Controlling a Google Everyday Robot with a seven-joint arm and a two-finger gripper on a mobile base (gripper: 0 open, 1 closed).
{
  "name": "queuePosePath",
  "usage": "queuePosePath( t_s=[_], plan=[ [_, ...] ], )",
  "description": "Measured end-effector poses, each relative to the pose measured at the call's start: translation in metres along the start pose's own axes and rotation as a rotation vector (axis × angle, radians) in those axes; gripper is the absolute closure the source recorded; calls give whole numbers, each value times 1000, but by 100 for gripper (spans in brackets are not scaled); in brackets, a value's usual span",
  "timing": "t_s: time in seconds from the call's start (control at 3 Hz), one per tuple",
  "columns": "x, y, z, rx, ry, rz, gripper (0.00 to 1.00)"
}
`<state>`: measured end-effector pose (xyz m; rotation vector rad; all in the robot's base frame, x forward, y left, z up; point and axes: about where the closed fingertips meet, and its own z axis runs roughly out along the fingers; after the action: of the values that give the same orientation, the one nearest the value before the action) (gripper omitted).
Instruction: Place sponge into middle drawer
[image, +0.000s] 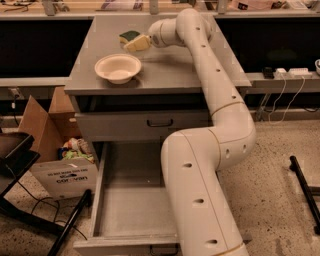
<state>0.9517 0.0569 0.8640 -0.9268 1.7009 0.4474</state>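
Note:
The sponge (129, 36), pale yellow with a dark green top, lies on the grey cabinet top (165, 70) near its back edge. My gripper (137, 44) is right at the sponge, against its front right side, with the arm reaching over the cabinet top from the right. The middle drawer (129, 202) is pulled wide open low at the front of the cabinet. Its broad grey floor is bare, and my arm's lower link covers its right side.
A round cream bowl (118, 67) stands on the cabinet top, front left of the sponge. A shallower drawer with a dark handle (160, 122) is shut above the open one. A cardboard box (57, 150) with clutter and a black stand (20, 165) sit to the left.

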Motion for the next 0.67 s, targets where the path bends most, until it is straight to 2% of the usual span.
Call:
queuePosePath(
  t_s=[0.67],
  plan=[
    [-4,0,10,19,-7,7,0]
  ],
)
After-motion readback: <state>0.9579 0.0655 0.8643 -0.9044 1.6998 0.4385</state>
